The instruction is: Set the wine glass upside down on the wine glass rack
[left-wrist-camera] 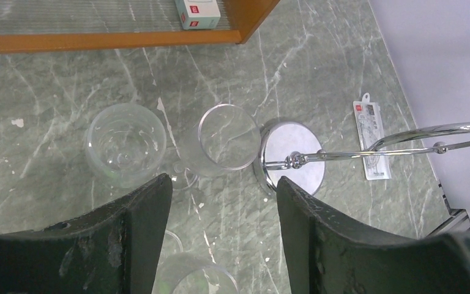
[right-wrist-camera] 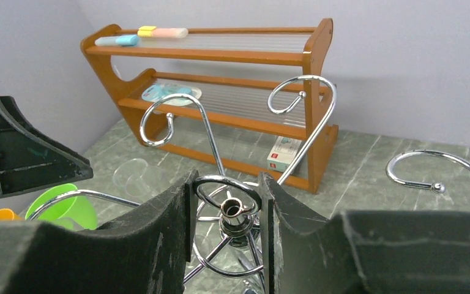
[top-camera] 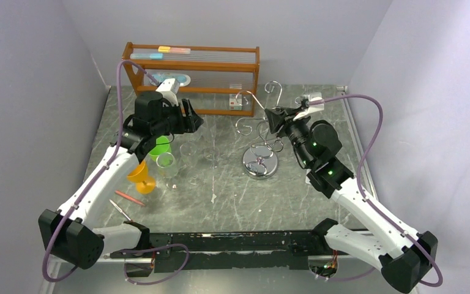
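Note:
A clear wine glass stands upright on the marble table, faint in the top view. My left gripper is open and empty, hovering above the table with the glass just beyond its fingertips; it also shows in the top view. The chrome wine glass rack stands at centre right, its mirrored base next to the glass. My right gripper is shut on the small ring at the top of the rack's post, one pad on each side of it. It shows in the top view.
A second clear glass stands left of the wine glass, a third nearer me. A green cup and an orange cup are on the left. A wooden shelf is behind. Pencils and a packet lie on the table.

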Tool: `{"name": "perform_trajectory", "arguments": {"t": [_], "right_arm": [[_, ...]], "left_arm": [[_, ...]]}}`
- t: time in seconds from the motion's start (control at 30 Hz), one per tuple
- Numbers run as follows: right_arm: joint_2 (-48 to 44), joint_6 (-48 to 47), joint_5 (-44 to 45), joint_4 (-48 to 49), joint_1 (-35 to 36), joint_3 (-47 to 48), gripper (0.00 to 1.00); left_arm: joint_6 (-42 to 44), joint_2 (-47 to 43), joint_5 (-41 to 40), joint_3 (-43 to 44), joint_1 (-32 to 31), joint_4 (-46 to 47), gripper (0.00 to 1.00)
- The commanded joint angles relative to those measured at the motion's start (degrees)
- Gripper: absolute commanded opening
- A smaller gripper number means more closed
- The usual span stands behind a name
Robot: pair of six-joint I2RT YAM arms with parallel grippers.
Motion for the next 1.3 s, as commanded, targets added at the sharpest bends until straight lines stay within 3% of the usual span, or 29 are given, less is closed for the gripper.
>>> {"name": "perform_trajectory", "arguments": {"t": [0.0,0.1,0.3,0.5,0.73,1.03,1.27], "right_arm": [[-1.29,-0.9,-0.35,15.42,0.09,-0.18,0.13],[-1.04,-0.17,-0.06,12.69,0.07,-0.16,0.17],[-1.79,3.29,2.34,2.9,0.08,2.85,0.51],[-0.94,5.62,1.82,-10.92,0.13,11.73,0.67],[-0.94,8.21,-0.27,-23.88,0.13,21.14,0.69],[-3.66,11.38,-3.59,-30.47,0.13,23.98,0.65],[-1.95,14.61,-7.1,-36.05,0.15,28.1,0.65]], "left_arm": [[-1.41,1.76,2.86,1.4,-0.39,2.92,0.68],[-1.73,3.2,3.27,2.61,-0.39,2.51,0.69],[-2.06,7.01,2.73,5.55,-0.48,-0.32,0.69],[-1.92,11.56,-0.69,9.79,-0.65,-3.86,0.66],[-1.15,15.32,-3.56,11.55,-0.92,-6.59,0.58],[0.16,18.51,-1.39,13.26,-1.68,-8.7,0.38],[0.71,21.14,-3.84,16.23,-2.35,-12.6,0.35]]}}
